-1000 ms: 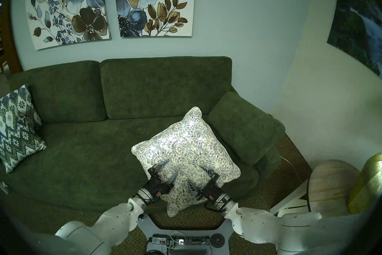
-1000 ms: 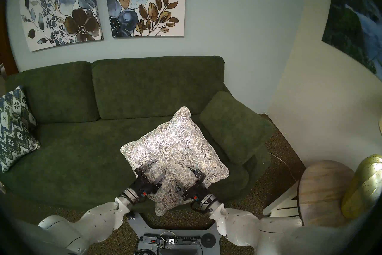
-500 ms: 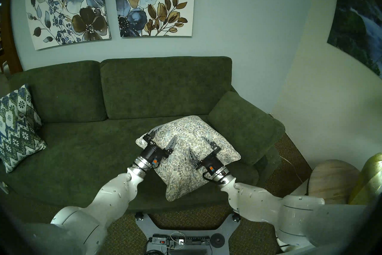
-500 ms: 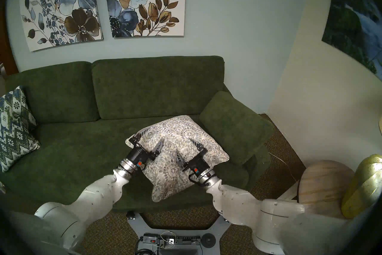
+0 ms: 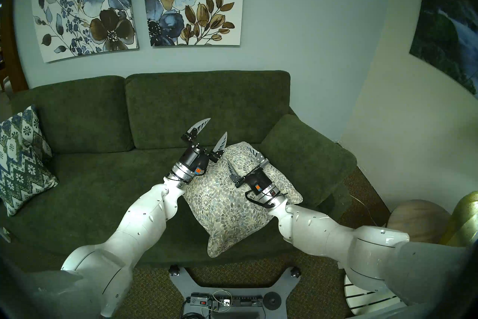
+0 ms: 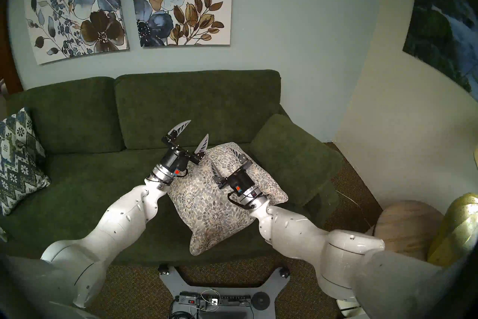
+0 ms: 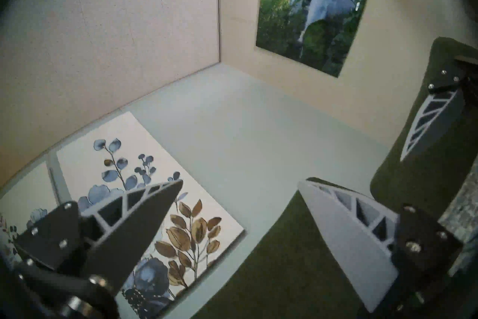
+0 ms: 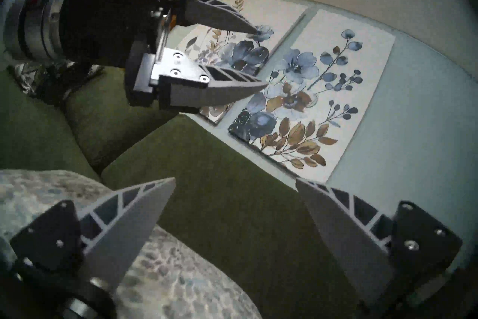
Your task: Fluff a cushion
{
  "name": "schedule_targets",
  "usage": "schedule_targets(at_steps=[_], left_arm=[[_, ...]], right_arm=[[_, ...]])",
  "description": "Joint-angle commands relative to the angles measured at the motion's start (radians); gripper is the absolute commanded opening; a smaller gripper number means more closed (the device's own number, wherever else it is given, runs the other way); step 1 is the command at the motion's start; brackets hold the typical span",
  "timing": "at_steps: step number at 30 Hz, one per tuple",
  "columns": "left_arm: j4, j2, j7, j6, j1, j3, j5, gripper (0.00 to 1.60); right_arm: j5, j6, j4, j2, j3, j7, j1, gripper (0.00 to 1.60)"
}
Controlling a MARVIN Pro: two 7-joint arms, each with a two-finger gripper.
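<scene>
The cushion (image 5: 227,209) is cream with grey-blue and tan pebble rosettes. It lies flat on the green sofa seat (image 5: 108,196) beside the right armrest, its near corner over the seat's front edge; it also shows in the other head view (image 6: 217,209). My left gripper (image 5: 217,126) (image 6: 198,127) is open and empty, raised past the cushion's far left edge in front of the sofa back. My right gripper (image 5: 238,152) (image 6: 221,154) is open and empty over the cushion's far part. In the right wrist view my right gripper (image 8: 236,179) has one finger above the cushion (image 8: 181,272). The left wrist view shows my left gripper (image 7: 240,182) facing the wall.
A blue-green zigzag pillow (image 5: 23,163) leans at the sofa's left end. The sofa's right armrest (image 5: 305,155) is close to the cushion. A round wooden side table (image 5: 419,220) and a gold vessel (image 5: 465,220) stand at the right. My base (image 5: 225,300) is in front of the sofa.
The cushion went from raised and tilted toward me to lying on the seat. Both arms reached forward toward the sofa back. The left gripper came off the cushion and rose.
</scene>
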Motion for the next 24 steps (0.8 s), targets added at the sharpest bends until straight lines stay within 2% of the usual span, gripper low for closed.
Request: schedule_targets(at_steps=[1,7,11,14,15,16,18,19,20,24], left_arm=[[-0.105,0.025,0.030,0.001,-0.019,-0.013,0.000,1.60],[-0.181,0.065,0.026,0.001,0.028,-0.020,0.001,1.60],[-0.223,0.090,0.017,0.001,0.089,-0.011,0.003,1.60],[-0.255,0.107,0.013,0.001,0.155,0.001,-0.001,1.60],[-0.246,0.112,0.011,0.001,0.145,0.018,0.000,1.60],[-0.254,0.118,0.007,0.001,0.176,0.032,-0.001,1.60],[-0.215,0.117,0.001,0.001,0.186,0.075,-0.003,1.60],[-0.215,0.117,0.001,0.001,0.186,0.075,-0.003,1.60],[-0.190,0.112,-0.008,0.001,0.226,0.093,-0.002,1.60],[-0.104,0.103,-0.020,0.001,0.266,0.130,0.003,1.60]], right_arm=[[-0.026,-0.003,-0.047,0.048,0.022,-0.025,0.072,1.60],[-0.050,0.011,-0.056,0.128,0.041,-0.029,0.089,1.60],[-0.074,0.022,-0.073,0.174,0.043,-0.034,0.087,1.60],[-0.093,0.030,-0.089,0.206,0.038,-0.036,0.074,1.60],[-0.097,0.032,-0.090,0.210,0.035,-0.036,0.066,1.60],[-0.104,0.037,-0.096,0.220,0.025,-0.030,0.049,1.60],[-0.111,0.051,-0.077,0.204,0.002,-0.014,0.006,1.60],[-0.111,0.051,-0.077,0.204,0.002,-0.014,0.006,1.60],[-0.119,0.071,-0.049,0.175,-0.025,0.001,-0.034,1.60],[-0.122,0.091,0.003,0.140,-0.085,0.020,-0.076,1.60]])
